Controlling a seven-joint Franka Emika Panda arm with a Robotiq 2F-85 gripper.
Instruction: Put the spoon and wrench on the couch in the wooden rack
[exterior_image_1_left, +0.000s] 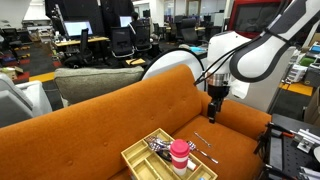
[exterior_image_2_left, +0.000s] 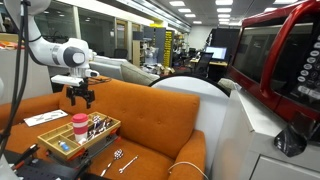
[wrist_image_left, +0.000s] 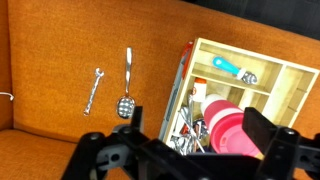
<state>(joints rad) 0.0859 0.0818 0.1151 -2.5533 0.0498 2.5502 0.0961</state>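
Observation:
A metal spoon (wrist_image_left: 127, 85) and a small wrench (wrist_image_left: 92, 90) lie side by side on the seat of the burnt-orange couch (wrist_image_left: 50, 45), beside the wooden rack (wrist_image_left: 255, 55). In both exterior views the spoon (exterior_image_1_left: 203, 139) (exterior_image_2_left: 127, 163) and wrench (exterior_image_1_left: 210, 156) (exterior_image_2_left: 117, 155) lie beside the rack (exterior_image_1_left: 140, 143) (exterior_image_2_left: 45, 140) on the couch (exterior_image_1_left: 100, 120) (exterior_image_2_left: 140, 105). My gripper (exterior_image_1_left: 216, 104) (exterior_image_2_left: 80, 96) (wrist_image_left: 198, 135) is open and empty. It hangs well above the seat, pointing down, roughly over the rack's near edge.
A pink-red cup (wrist_image_left: 225, 125) (exterior_image_1_left: 179, 156) (exterior_image_2_left: 79, 124) stands in the rack with several metal utensils and a blue-handled tool (wrist_image_left: 232, 68). A grey-green sofa (exterior_image_1_left: 95, 78) stands behind the couch. A white cord (exterior_image_2_left: 190, 168) lies on the seat's edge. Office desks and chairs fill the background.

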